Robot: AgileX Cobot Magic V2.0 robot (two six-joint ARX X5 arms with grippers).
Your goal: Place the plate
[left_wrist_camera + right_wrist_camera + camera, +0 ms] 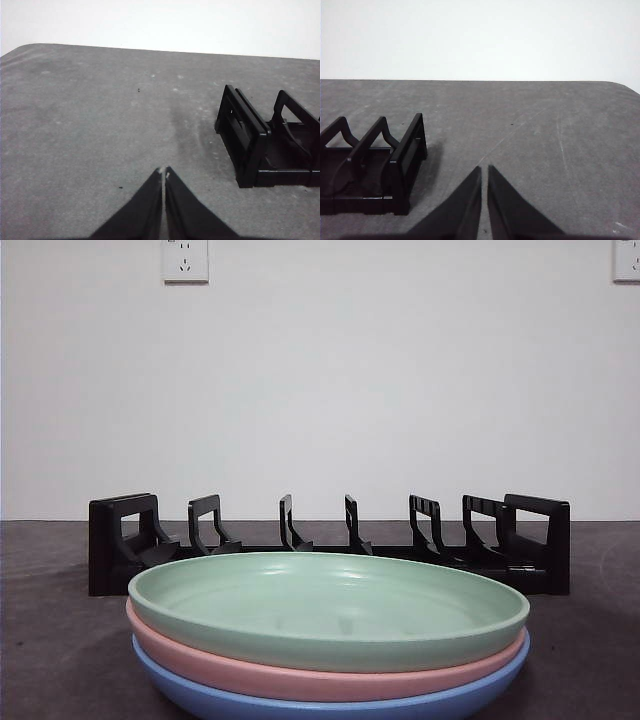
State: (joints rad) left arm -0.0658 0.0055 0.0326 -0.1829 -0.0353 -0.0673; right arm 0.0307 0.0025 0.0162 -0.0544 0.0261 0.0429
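Three plates are stacked near the front of the table: a green plate (330,608) on top, a pink plate (300,672) under it, a blue plate (330,705) at the bottom. Behind them stands an empty black slotted plate rack (330,540). My left gripper (163,172) is shut and empty above bare table, with the rack's end (250,145) off to one side. My right gripper (484,170) is shut and empty above bare table near the rack's other end (405,160). Neither arm shows in the front view.
The dark grey table (50,640) runs to a white wall with two sockets (185,260). The table's rounded corners show in both wrist views (20,50) (625,87).
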